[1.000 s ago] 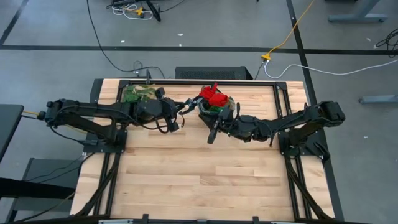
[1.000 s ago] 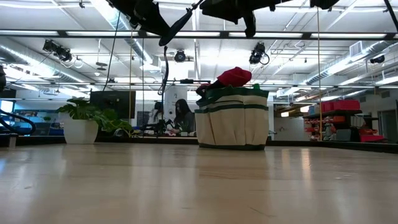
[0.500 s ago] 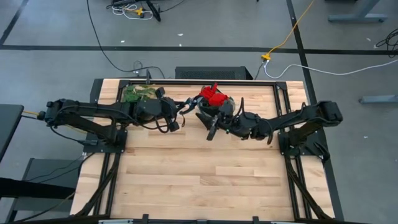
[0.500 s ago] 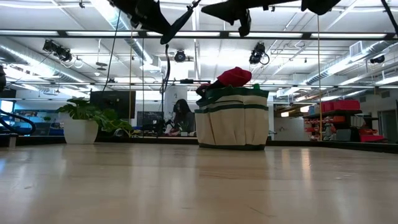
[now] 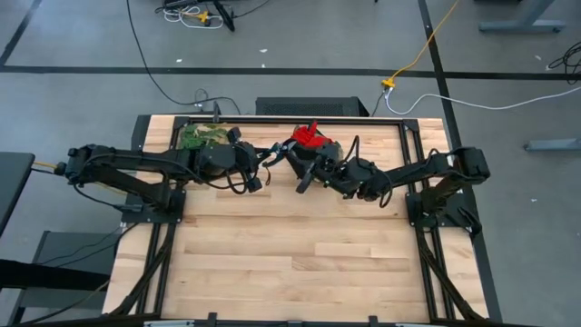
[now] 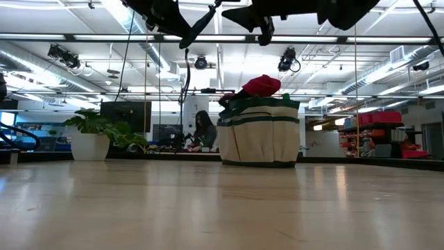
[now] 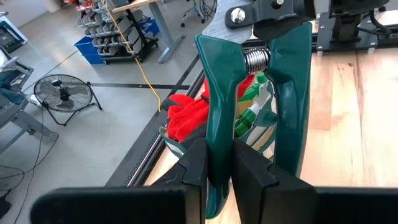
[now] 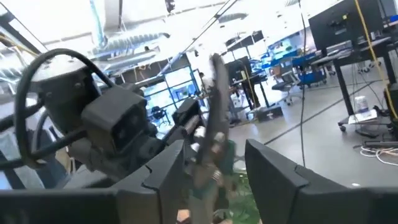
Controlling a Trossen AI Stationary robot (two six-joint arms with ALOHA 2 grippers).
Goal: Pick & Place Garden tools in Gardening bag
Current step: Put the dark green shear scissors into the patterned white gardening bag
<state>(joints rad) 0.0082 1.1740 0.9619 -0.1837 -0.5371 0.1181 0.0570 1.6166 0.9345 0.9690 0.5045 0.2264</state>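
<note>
The gardening bag (image 5: pixel 320 156) stands at the table's far middle on its flat bottom, tan with green bands in the low view (image 6: pixel 260 132). Red gloves (image 6: pixel 262 85) stick out of its top, and a green spray bottle (image 7: pixel 255 115) shows inside. My left gripper (image 5: pixel 262 167) is shut on teal-handled pruning shears (image 7: pixel 249 74), held high just left of the bag. My right gripper (image 5: pixel 302 184) hangs open near the bag's front, its fingers (image 8: pixel 171 168) facing the shears (image 8: pixel 214 130) without touching them. My left gripper pinches one teal handle (image 7: pixel 219 124) of the shears between its two fingers, near that handle's free end. The other handle (image 7: pixel 292 93) stays free beside it. The shears stick out ahead of the fingers toward the bag, pivot end (image 7: pixel 236 15) farthest, lifted clear of the table.
A leafy green plant (image 5: pixel 203 136) sits at the table's far left, behind my left arm; in the low view it shows in a white pot (image 6: pixel 90 142). The near half of the wooden table (image 5: pixel 290 254) is bare board. A person sits in the room beyond (image 6: pixel 202 128).
My right gripper has moved a little toward the table's far side and has tipped upward. My left gripper and the shears have kept still.
</note>
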